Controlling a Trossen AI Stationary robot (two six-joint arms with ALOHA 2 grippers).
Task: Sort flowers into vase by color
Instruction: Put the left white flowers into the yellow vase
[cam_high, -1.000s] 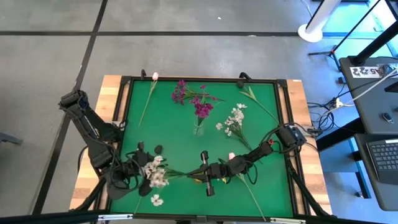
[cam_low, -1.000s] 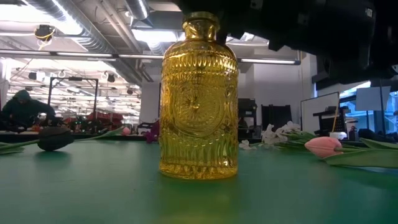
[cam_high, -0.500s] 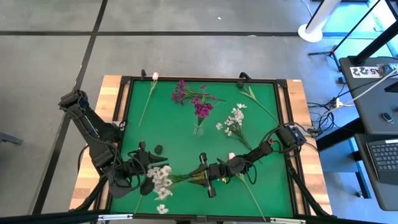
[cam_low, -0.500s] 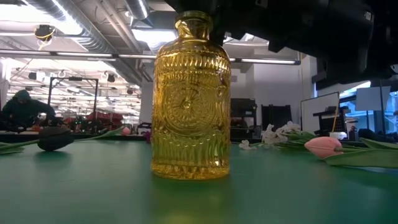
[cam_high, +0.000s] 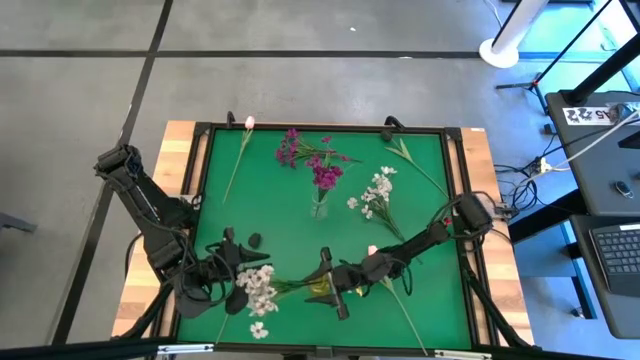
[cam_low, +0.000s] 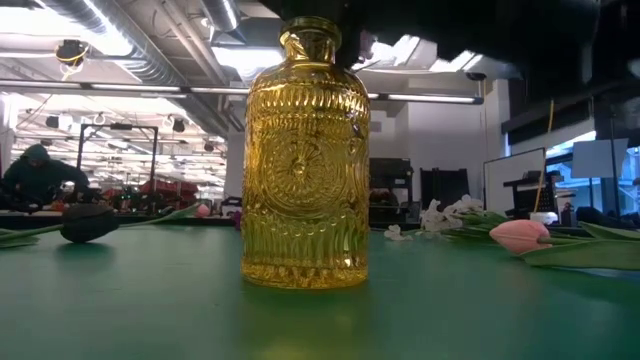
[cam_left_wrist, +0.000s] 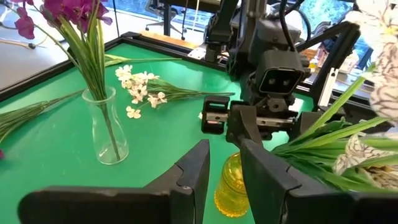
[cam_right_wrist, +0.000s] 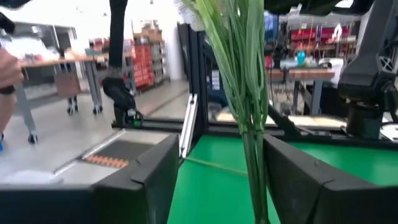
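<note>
The white flowers (cam_high: 259, 287) sit near the front edge of the green table (cam_high: 280, 215), and their stems reach into the yellow vase (cam_high: 320, 290). The left gripper (cam_high: 232, 268) is part open and empty beside the blossoms. The right gripper (cam_high: 335, 290) is at the vase with its fingers (cam_right_wrist: 149, 180) wide apart, one on each side of the stems, holding nothing. This looks like the step of putting white flowers in. Next, the right gripper probably should close gently, so the vase does not tip.
</note>
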